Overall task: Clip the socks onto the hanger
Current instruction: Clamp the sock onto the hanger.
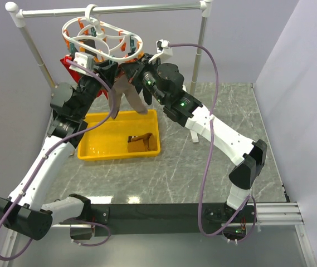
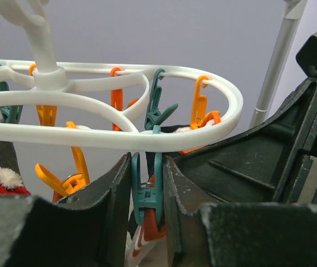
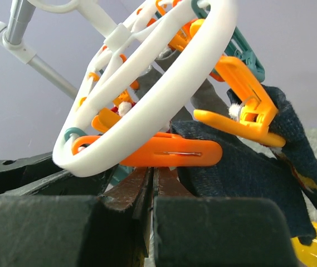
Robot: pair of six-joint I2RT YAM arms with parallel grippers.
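Observation:
The white oval hanger (image 1: 102, 40) hangs by its hook from the rail, and also shows in the left wrist view (image 2: 119, 136) and the right wrist view (image 3: 147, 105). My left gripper (image 1: 98, 71) is shut on a teal clothespin (image 2: 146, 192), squeezing its handles. Red-and-white sock fabric (image 2: 150, 231) sits at that pin's lower end. My right gripper (image 1: 135, 71) is shut just under the ring, with a thin pale sliver between its pads (image 3: 141, 194). A dark navy sock (image 1: 127, 92) hangs clipped in an orange clothespin (image 3: 247, 105). Another red sock (image 1: 68, 62) hangs at the left.
A yellow tray (image 1: 100, 146) lies below the hanger with a brown-mustard sock (image 1: 139, 142) in it. The white pole-and-rail stand (image 1: 119, 11) spans the back, with posts at left and right. Purple cables loop over both arms.

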